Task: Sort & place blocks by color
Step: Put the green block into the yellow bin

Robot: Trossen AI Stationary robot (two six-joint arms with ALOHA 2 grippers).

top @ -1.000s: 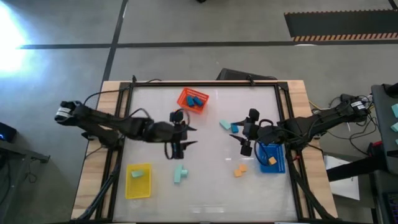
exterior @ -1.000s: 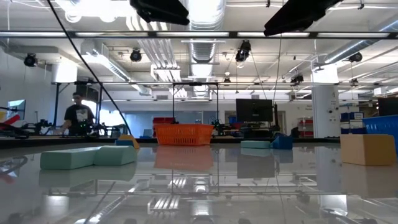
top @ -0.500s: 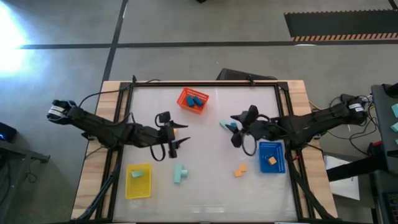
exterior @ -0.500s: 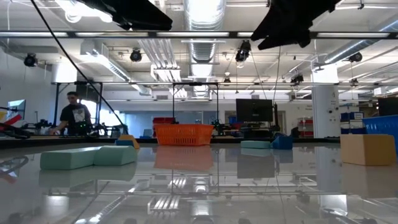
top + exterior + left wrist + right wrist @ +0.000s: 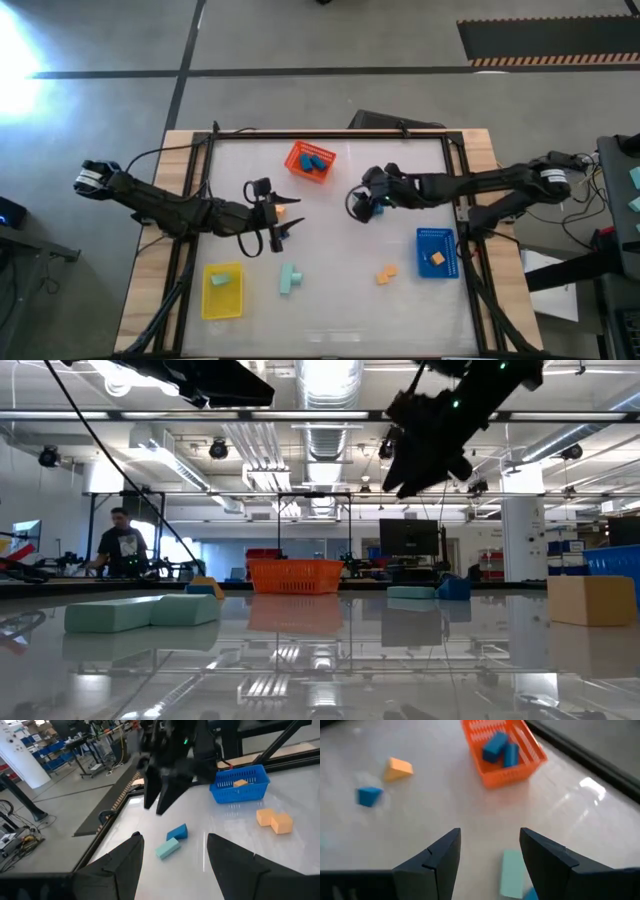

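High view: the right gripper (image 5: 362,203) had swung from just beside the mint block (image 5: 360,200) to above it. Right wrist view: jaws released, empty, mint block (image 5: 510,873) between them. Left gripper (image 5: 274,222), also released, had withdrawn.

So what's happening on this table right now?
Two arms are sorting blocks into trays. The right tool hangs open above the mint block and blue block near the table's middle, holding nothing. The left tool waits open and empty left of centre. Two blue blocks sit in the orange tray, an orange block in the blue tray, a mint one in the yellow tray. Others lie loose.
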